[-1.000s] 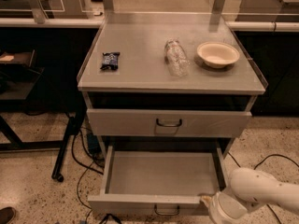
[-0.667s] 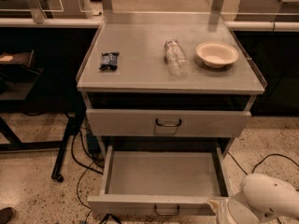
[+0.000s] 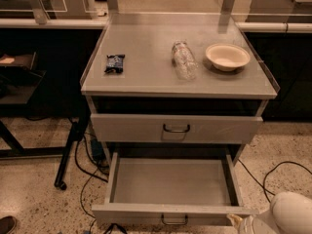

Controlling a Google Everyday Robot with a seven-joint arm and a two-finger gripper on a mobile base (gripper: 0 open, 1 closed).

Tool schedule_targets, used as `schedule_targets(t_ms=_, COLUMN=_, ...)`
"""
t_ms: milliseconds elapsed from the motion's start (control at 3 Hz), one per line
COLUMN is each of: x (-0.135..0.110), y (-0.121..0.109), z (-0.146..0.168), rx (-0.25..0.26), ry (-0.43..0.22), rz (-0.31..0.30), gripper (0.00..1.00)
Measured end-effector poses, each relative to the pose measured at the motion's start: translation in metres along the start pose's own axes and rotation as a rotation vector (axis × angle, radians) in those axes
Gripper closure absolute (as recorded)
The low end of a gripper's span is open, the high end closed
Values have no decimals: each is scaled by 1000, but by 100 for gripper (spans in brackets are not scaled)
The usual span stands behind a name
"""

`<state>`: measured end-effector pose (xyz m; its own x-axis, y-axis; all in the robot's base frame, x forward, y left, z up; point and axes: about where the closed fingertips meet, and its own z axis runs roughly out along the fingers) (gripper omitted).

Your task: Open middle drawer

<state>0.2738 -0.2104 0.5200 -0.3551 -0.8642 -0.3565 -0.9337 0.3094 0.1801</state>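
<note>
The middle drawer (image 3: 170, 182) stands pulled out toward me, its plain grey inside bare. Its front panel (image 3: 170, 213) with a small dark loop handle (image 3: 174, 221) is at the bottom edge of the view. Above it, a taller drawer front (image 3: 176, 128) with the same handle is shut. My gripper (image 3: 242, 224) is low at the bottom right, just right of the open drawer's front corner, at the end of the white arm (image 3: 291, 212). Most of it is cut off by the frame edge.
On the cabinet top (image 3: 146, 79) lie a dark snack packet (image 3: 115, 63), a clear plastic bottle on its side (image 3: 183, 58) and a white bowl (image 3: 227, 56). Black cables (image 3: 87, 165) and a dark stand leg (image 3: 68, 152) lie on the speckled floor at left.
The white arm and gripper have moved up and to the right, away from the drawer's front corner, partly leaving the view. The drawer stays pulled out.
</note>
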Motion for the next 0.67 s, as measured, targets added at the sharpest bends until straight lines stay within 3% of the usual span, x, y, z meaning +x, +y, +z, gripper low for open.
schedule_targets(t_ms=667, x=-77, y=-57, z=40, rx=21, ry=-43, rz=-170, gripper=0)
